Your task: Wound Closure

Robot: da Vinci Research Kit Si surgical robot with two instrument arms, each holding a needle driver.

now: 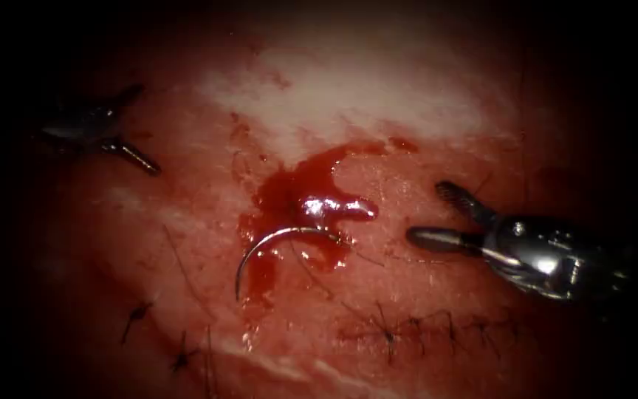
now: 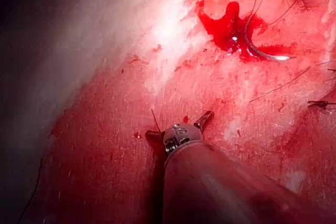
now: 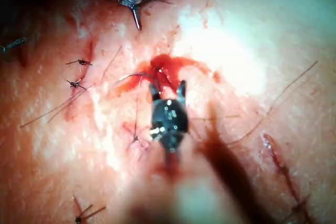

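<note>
The needle (image 1: 271, 247) lies free on the tissue (image 1: 422, 111), held by neither tool. In the endoscope view it sits at the lower edge of the pool of red fluid (image 1: 297, 196), near the middle of the field. One end is at about the centre, close to the bright wet spot of the fluid; from there the body arcs up and to the left, then runs down to its other end at the lower left. So the open side of the curve faces down and to the right, and the line between the two ends goes from upper right to lower left. I cannot tell which end is the sharp tip, nor whether any part is buried in the tissue.

The left tool (image 1: 123, 125) is well apart from the needle, at the far left, with its jaws spread and holding nothing. The right tool (image 1: 444, 218) is to the right of the needle, near but not touching, its jaws also parted and empty.

In my judgement the needle is light, stiff and thin, and wet with fluid, so it may slip or rotate between the jaws (a firm, square grip is needed). The best place to hold it seems to be the body of the curve, away from both ends. The thread (image 1: 311, 270) is fine and soft, and the tissue is soft and yielding.
</note>
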